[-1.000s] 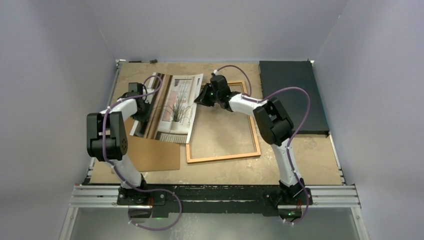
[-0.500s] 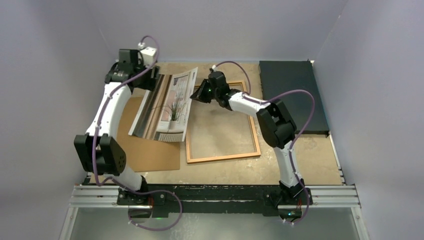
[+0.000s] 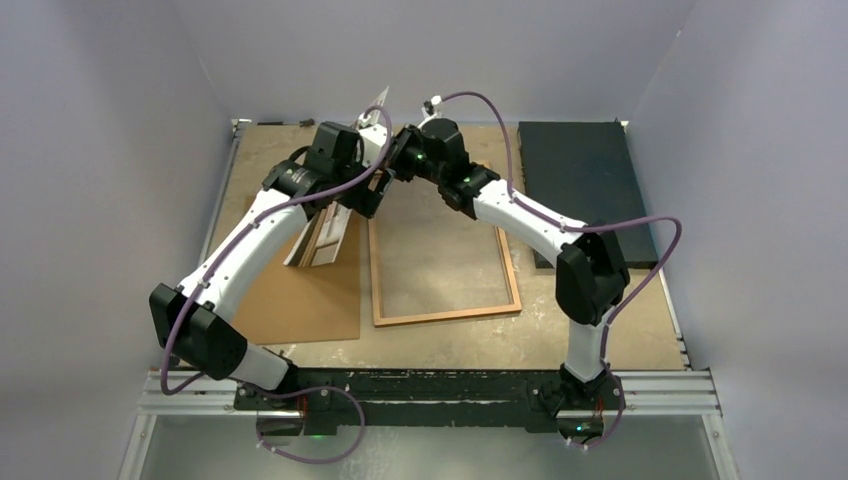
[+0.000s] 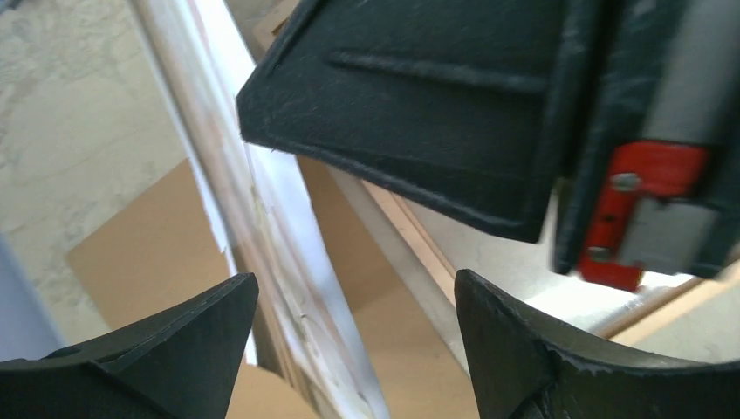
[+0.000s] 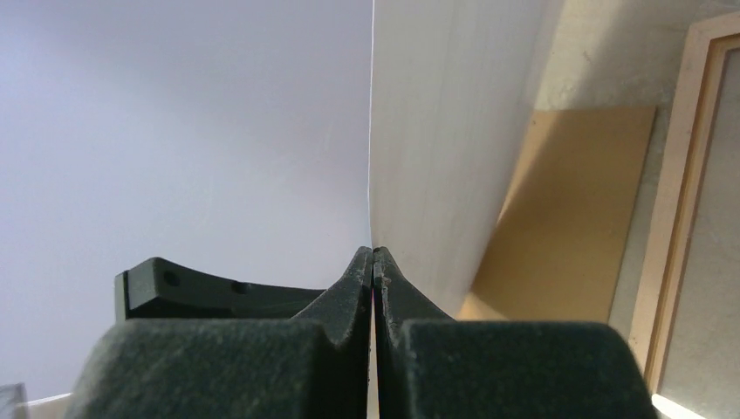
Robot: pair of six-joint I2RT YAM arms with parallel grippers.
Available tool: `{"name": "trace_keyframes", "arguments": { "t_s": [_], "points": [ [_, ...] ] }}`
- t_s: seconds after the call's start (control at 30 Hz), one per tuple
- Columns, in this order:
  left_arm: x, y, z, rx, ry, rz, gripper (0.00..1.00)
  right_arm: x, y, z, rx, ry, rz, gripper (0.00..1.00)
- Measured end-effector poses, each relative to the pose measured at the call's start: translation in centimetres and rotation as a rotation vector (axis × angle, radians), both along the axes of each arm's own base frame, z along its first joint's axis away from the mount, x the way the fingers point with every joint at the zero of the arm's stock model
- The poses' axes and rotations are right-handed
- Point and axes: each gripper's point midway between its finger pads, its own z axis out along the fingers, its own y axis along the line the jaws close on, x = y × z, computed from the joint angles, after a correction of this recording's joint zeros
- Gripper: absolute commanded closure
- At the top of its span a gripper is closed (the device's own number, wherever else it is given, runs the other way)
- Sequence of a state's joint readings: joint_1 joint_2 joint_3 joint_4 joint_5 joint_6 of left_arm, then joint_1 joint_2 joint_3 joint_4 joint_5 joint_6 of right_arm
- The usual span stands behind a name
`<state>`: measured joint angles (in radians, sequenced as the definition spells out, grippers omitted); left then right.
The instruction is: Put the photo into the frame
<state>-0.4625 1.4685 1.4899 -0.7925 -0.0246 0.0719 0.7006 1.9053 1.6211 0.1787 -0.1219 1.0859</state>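
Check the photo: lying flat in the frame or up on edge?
Up on edge, outside the frame. The right end effector is shut on the photo, which stands steeply left of the frame.

Shows photo [image 3: 325,238] standing steeply on edge, pale back [image 5: 445,131] facing right, just left of frame [image 3: 445,316]. Shows frame lying flat, thin orange-brown wood.

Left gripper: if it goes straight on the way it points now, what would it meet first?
Most likely the photo: its edge stands between the open fingers of the left gripper, a little ahead. The right gripper, shut on the sheet, is behind it. Depth is unclear.
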Motion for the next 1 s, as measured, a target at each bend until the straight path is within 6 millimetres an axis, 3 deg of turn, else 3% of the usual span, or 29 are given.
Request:
{"name": "trace_keyframes", "arguments": {
  "t_s": [0.07,0.23,0.47,0.67,0.73,0.8,0.93,1.0],
  "points": [
    [0.2,0.5,0.0,0.040,-0.017,0.030,0.26,-0.1,-0.2,0.8,0.014,-0.003,-0.009,1.00],
    [0.8,1.5,0.2,0.112,-0.071,0.077,0.38,0.0,-0.3,0.6,0.017,0.014,-0.018,1.00],
    [0.5,2.8,-1.9,0.194,-0.057,0.104,0.60,-0.3,0.0,0.5,0.022,0.029,-0.019,1.00],
    [0.7,3.2,-1.9,0.215,-0.073,0.118,0.97,-0.4,0.1,0.2,0.019,0.039,-0.019,1.00],
    [0.9,3.4,-1.6,0.216,-0.086,0.126,1.00,-0.5,0.2,0.3,0.021,0.038,-0.018,1.00],
    [1.0,3.6,-1.4,0.224,-0.098,0.134,1.00,-0.5,0.2,0.4,0.023,0.037,-0.017,0.89],
    [1.2,3.9,-0.8,0.232,-0.120,0.152,1.00,-0.8,0.4,0.5,0.032,0.044,0.000,0.32],
    [1.4,4.1,-0.3,0.231,-0.141,0.160,1.00,-0.7,0.3,0.5,0.033,0.044,0.004,0.14]
  ]
}}
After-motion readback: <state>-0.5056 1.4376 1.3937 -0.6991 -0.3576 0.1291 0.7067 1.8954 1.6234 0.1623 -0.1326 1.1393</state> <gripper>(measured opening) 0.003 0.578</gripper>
